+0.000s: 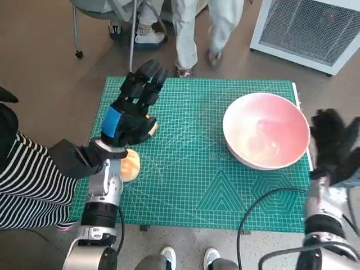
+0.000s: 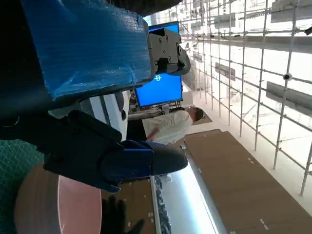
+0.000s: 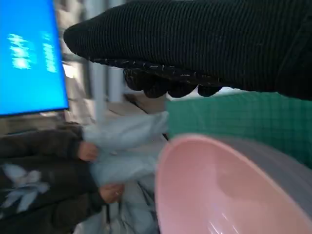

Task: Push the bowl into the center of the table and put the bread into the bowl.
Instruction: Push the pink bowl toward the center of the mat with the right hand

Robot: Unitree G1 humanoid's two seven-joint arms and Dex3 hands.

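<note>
At the left of the head view the left hand (image 1: 132, 109) hovers over the green mat (image 1: 191, 191), fingers spread toward the top of the frame and holding nothing. The bread (image 1: 130, 166) lies mostly under the wrist; a pale orange round shows at lower left, and another sliver at the palm's right edge (whether that is the same piece I cannot tell). This hand has no job yet — best it stays lifted and does not drag the bread about while the bowl moves.

The mat's centre, in the middle of the frame, is where the bowl belongs.

The bowl (image 1: 266, 130), pink and upright, sits at right of centre, its rim near the mat's right edge. Just beyond that edge, at the far right of the frame, is the right hand (image 1: 334, 146), gloved fingers apart and gripping nothing; contact with the bowl I cannot confirm from either view, though the right wrist view shows the rim close under the glove.

The step in hand looks like the push. Do it well by setting the fingers low on the bowl's outer wall — not on the rim, which would tip it — and pressing steadily leftward across the frame, stopping before the bowl nears the bread.
</note>
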